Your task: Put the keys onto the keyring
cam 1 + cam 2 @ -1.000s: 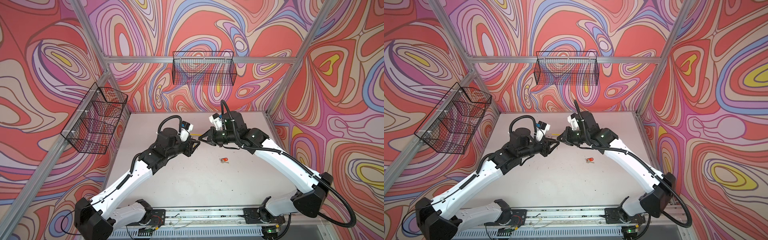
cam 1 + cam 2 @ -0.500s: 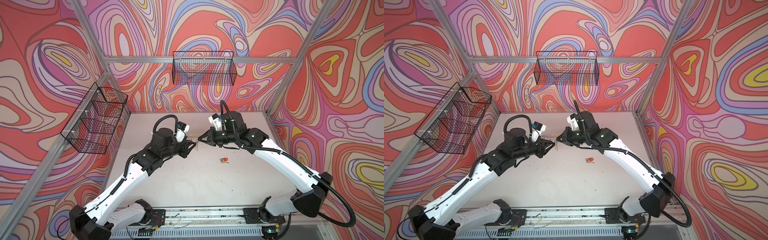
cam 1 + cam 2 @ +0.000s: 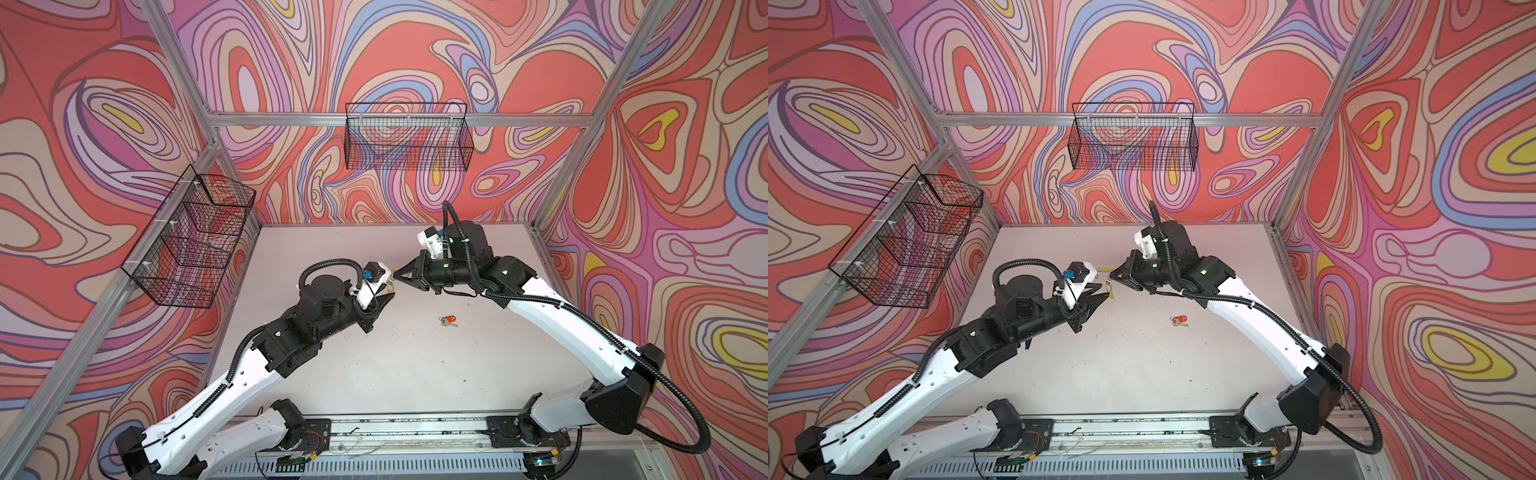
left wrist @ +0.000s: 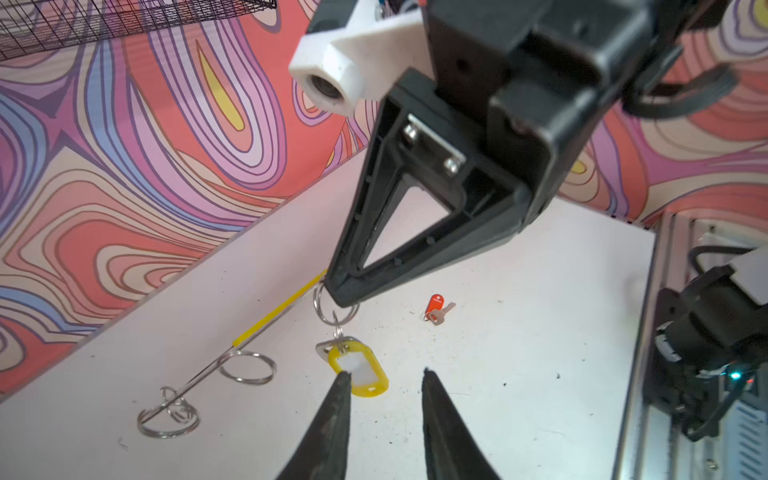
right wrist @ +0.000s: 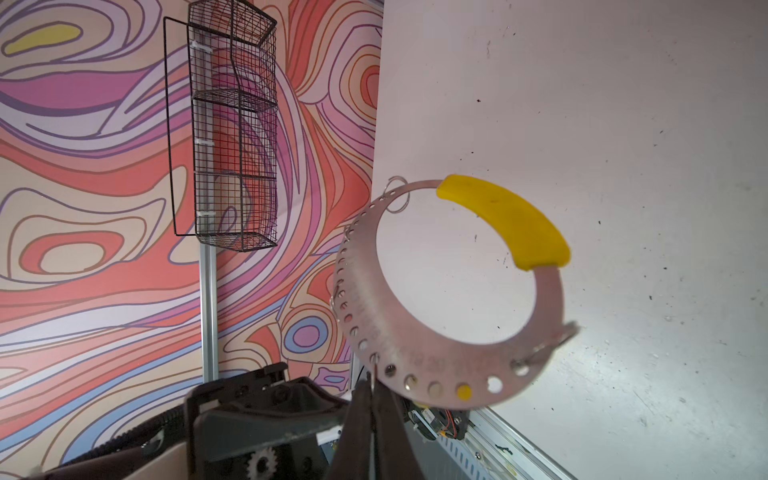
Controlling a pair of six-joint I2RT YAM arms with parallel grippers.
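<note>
My right gripper (image 5: 374, 382) is shut on a small split ring (image 4: 332, 309) of the keyring (image 5: 361, 291) and holds it above the table. The keyring is a flat grey ring with a yellow arc (image 5: 503, 220). From that split ring hangs the key with the yellow tag (image 4: 361, 374). My left gripper (image 4: 384, 374) is open just in front of the tag, nothing between its fingers. In both top views the two grippers (image 3: 388, 297) (image 3: 1112, 277) meet tip to tip mid-table. The key with the red tag (image 3: 448, 320) (image 3: 1179, 320) lies on the table to the right.
One black wire basket (image 3: 409, 137) hangs on the back wall and a second wire basket (image 3: 191, 241) on the left wall. The arms' base rail (image 3: 415, 428) runs along the table's front edge. The white table (image 3: 395, 374) shows small dark specks.
My left gripper has drawn back a little from the right gripper's tip, toward the front, and its elbow has swung left. The right arm and keyring have stayed put.
</note>
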